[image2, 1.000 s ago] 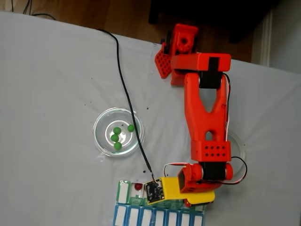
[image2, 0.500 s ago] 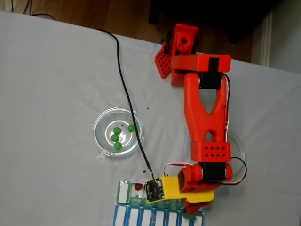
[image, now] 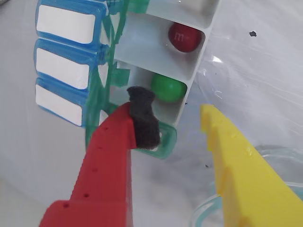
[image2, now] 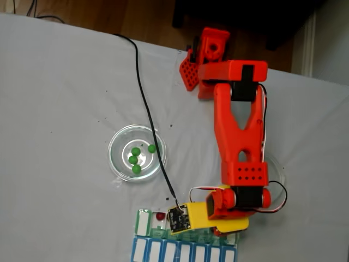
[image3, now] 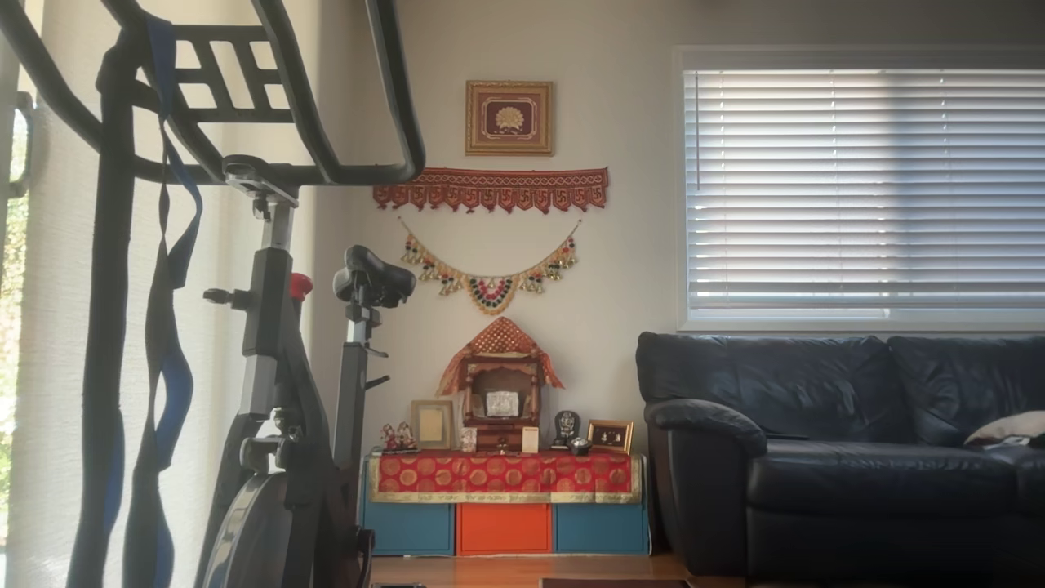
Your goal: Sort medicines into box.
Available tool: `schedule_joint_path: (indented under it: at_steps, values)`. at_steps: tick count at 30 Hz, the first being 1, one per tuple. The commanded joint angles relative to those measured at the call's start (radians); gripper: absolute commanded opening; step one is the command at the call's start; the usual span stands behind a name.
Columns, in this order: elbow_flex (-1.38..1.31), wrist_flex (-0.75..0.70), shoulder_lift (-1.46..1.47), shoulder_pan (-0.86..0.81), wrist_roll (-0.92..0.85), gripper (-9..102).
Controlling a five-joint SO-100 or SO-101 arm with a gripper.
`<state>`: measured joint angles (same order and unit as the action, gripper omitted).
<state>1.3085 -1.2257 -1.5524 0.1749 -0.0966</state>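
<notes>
In the wrist view my gripper (image: 174,106) is open, with a red finger (image: 113,156) carrying a black pad and a yellow finger (image: 236,161), and nothing between them. Just beyond the tips, a green medicine ball (image: 168,88) lies in an end compartment of the white box (image: 137,42). A dark red ball (image: 184,37) sits in the compartment beside it. From the fixed view, the gripper (image2: 224,233) hovers over the right end of the box (image2: 143,222), where another red ball (image2: 160,216) rests near the left end. Several green balls (image2: 134,159) lie in a glass dish (image2: 117,143).
A blue-lidded row (image2: 180,252) adjoins the box at the picture's bottom edge. A second glass dish (image2: 278,166) sits partly under the arm, its rim (image: 203,213) close to the yellow finger. A black cable (image2: 144,103) crosses the white table over the first dish.
Half a second ago the gripper reached lower over the box's right end. It has since drawn back up a little. The dish and its green balls have not moved.
</notes>
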Motion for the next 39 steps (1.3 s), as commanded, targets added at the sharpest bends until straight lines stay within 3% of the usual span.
schedule_joint_path:
  at_steps: [1, 6, 9, 16, 24, 31, 39]
  values:
    - [-0.141, -0.075, -0.137, -0.040, -0.015, 5]
    - [-0.288, -0.296, -0.098, -0.100, -0.100, 2]
    - [-0.245, -0.334, -0.144, -0.158, -0.173, 2]
    - [0.071, -0.272, -0.311, -0.325, -0.391, 2]
    - [0.236, -0.230, -0.344, -0.495, -0.595, 2]
    - [0.247, -0.244, -0.275, -0.592, -0.647, 2]
    - [0.356, -0.160, -0.242, -0.606, -0.693, 2]
